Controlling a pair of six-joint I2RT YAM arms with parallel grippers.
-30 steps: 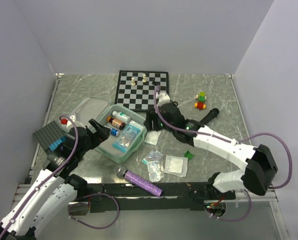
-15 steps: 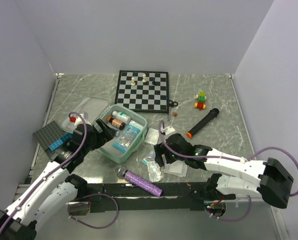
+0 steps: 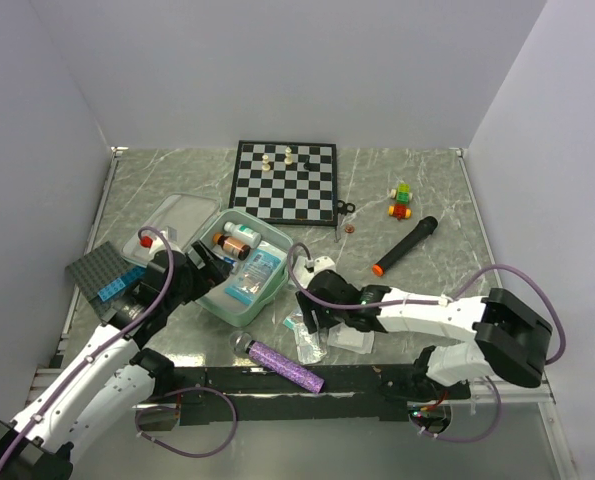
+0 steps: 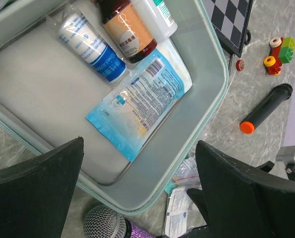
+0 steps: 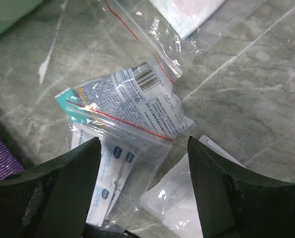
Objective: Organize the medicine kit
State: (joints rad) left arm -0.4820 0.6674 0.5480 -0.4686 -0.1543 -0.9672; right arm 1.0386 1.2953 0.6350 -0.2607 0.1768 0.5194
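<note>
Looks matt and soft on the mint-green medicine kit [image 4: 221,79], smooth and matt on its grey lining [image 4: 33,84]. Shines glossy on the blue printed sachet [image 4: 142,106] and the crinkled clear-plastic zip bags [image 5: 137,94]. Shows polished, veined stone finish on the table [image 5: 266,74], metal mesh on the microphone head [image 4: 103,224].

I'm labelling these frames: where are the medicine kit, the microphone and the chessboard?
medicine kit [image 4: 43,94], left wrist view, bare grey lining
microphone [image 3: 287,366], top view, purple handle
chessboard [image 3: 284,183], top view, board's middle
</note>
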